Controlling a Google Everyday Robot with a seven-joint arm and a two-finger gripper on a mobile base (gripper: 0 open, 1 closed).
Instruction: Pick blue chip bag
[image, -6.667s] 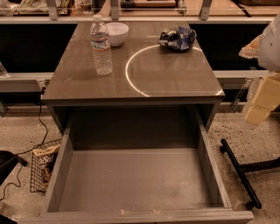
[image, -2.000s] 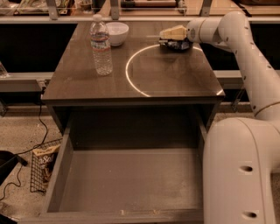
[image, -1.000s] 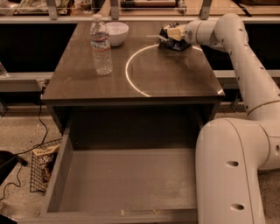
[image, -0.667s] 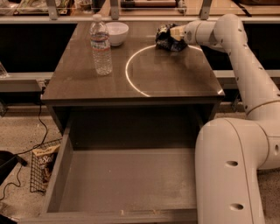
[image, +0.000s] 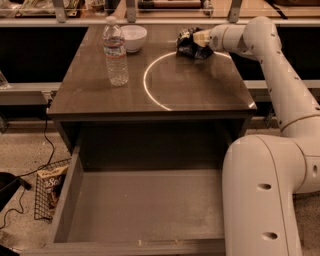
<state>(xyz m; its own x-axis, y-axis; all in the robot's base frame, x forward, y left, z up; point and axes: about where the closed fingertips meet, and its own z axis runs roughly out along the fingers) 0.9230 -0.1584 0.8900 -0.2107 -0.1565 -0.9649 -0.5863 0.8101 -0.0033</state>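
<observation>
- Now, in the camera view, the claw (image: 200, 38) is at the far right of the desk (image: 200, 92), against the right side of the blue chip bag (image: 185, 44); it is clamped on the bag
- The bag lies crumpled on the desk by the far edge of a bright ring (image: 145, 82), well apart from the white bowl (image: 134, 37) and the upright water bottle (image: 115, 52) to the left
- Below, the drawer (image: 145, 205) stands open; left of it on the floor, a tan snack bag (image: 51, 182) sits in a wire basket (image: 41, 206)
</observation>
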